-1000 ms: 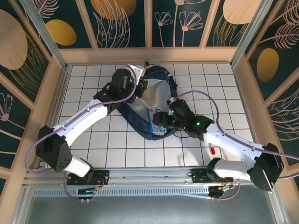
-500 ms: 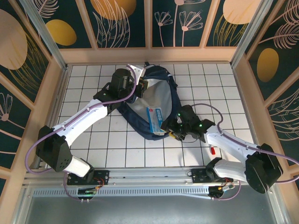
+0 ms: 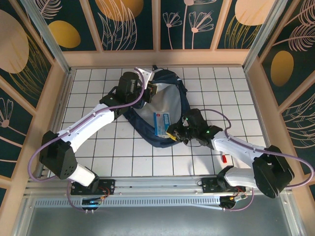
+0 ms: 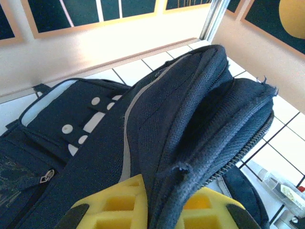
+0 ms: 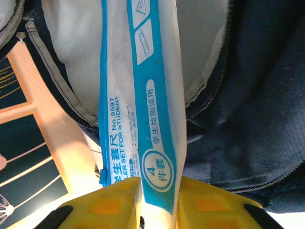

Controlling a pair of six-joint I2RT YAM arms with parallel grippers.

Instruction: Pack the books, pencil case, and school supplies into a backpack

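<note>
The white-tiled tabletop (image 3: 142, 160) carries the navy-blue backpack (image 3: 181, 96), which lies open with its pale grey lining facing up and a zip running along its rim. The left gripper (image 4: 159, 210) is clamped tight on a fold of the backpack's far rim, with navy fabric bunched between its yellow fingers. The right gripper (image 5: 159, 202), at the near edge of the opening, pinches a long blue-and-white stationery packet (image 5: 143, 95) printed "SET FOR STUDENT", which lies over the lining. A short red pen (image 3: 224, 159) rests on the tabletop, apart from the backpack
</note>
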